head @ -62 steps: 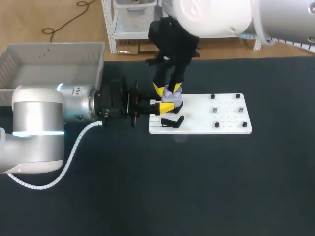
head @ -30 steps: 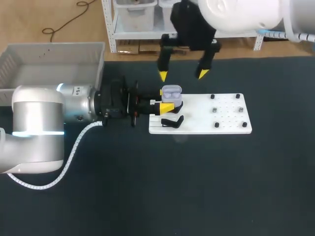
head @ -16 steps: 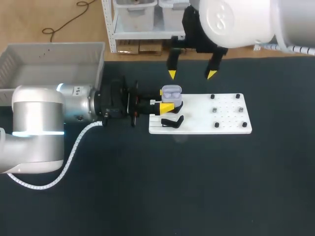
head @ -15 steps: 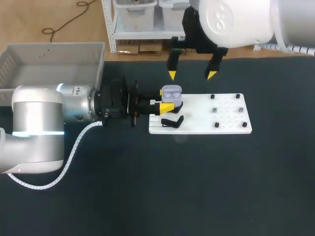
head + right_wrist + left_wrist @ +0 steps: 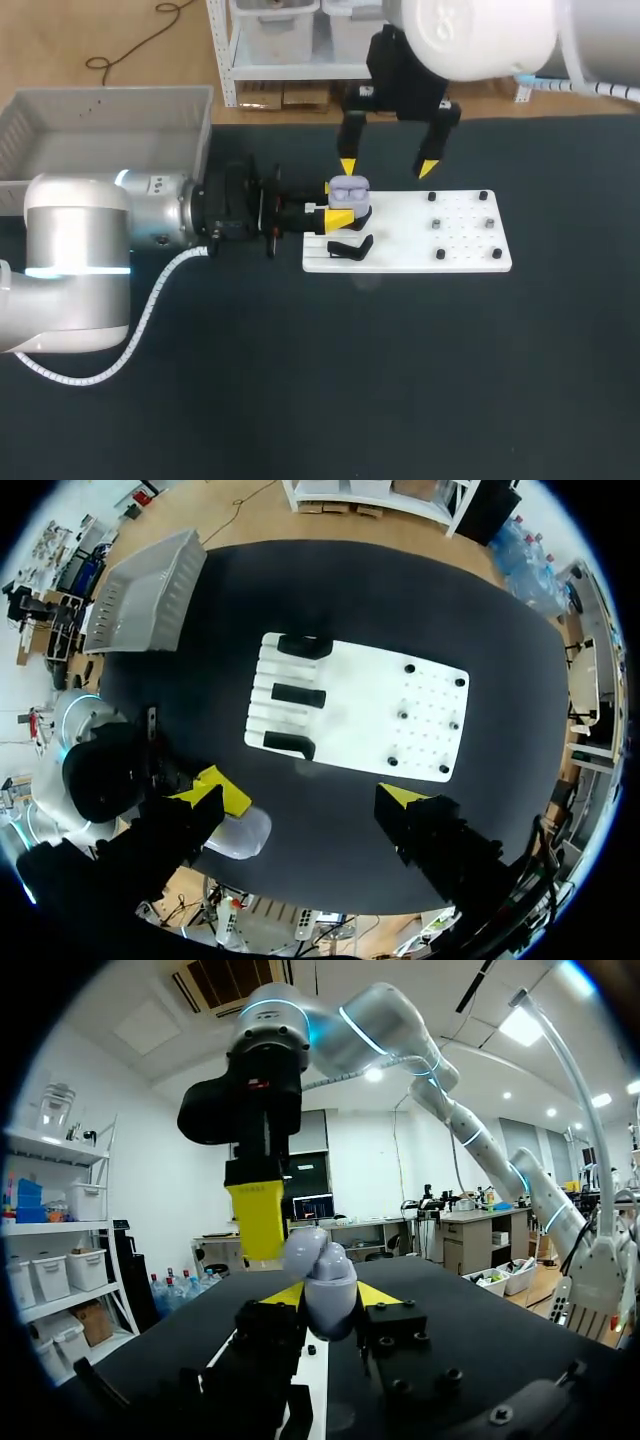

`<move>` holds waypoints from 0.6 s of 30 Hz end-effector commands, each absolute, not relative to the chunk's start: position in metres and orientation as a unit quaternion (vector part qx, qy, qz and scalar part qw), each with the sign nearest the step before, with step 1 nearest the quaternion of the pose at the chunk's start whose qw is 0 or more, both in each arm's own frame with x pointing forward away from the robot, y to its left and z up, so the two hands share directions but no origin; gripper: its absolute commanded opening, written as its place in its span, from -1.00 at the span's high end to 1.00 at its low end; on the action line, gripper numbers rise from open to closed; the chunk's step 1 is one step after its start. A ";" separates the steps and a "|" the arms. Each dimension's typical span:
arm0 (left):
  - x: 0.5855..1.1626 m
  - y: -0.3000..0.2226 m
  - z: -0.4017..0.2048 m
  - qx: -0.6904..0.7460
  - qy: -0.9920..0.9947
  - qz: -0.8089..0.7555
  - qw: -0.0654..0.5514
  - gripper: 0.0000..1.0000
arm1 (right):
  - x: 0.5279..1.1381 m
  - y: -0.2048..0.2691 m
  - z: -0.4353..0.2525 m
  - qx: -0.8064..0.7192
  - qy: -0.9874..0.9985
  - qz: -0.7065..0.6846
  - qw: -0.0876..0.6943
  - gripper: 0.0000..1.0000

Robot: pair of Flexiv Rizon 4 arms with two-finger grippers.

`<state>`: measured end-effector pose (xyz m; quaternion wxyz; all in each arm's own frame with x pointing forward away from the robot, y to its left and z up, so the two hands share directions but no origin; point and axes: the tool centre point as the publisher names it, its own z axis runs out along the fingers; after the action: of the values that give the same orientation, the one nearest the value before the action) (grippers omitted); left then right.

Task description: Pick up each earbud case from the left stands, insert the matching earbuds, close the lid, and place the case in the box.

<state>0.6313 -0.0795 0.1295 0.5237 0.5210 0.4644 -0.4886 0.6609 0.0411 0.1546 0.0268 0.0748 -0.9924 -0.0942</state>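
At frame centre, the left hand (image 5: 335, 203) clamps the lavender earbud case (image 5: 349, 188); the right hand (image 5: 388, 168), spread open just above, should press it closed squarely.

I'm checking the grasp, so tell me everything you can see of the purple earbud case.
The earbud case is pale lavender, smooth and rounded, plastic by its look. Its lid appears open, with two earbuds seated inside. The left hand grips it from two sides with its yellow fingertips, over the white board's left end. One finger of the open right hand hangs close beside it; contact is unclear.
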 end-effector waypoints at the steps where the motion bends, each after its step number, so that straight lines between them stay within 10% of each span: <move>1: 0.630 -0.080 0.129 0.520 0.465 -0.487 0.526 1.00 | 0.652 0.039 0.154 0.077 -0.991 -0.101 0.032 -1.00; 18: 0.636 -0.065 0.150 0.449 0.529 -0.483 0.534 1.00 | 0.611 0.022 0.250 0.121 -0.974 -0.093 -0.166 -1.00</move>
<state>0.6475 -0.0713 0.1373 0.5234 0.4776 0.4963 -0.5016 0.6551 0.0363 0.2394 -0.0645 0.1271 -0.9863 -0.0832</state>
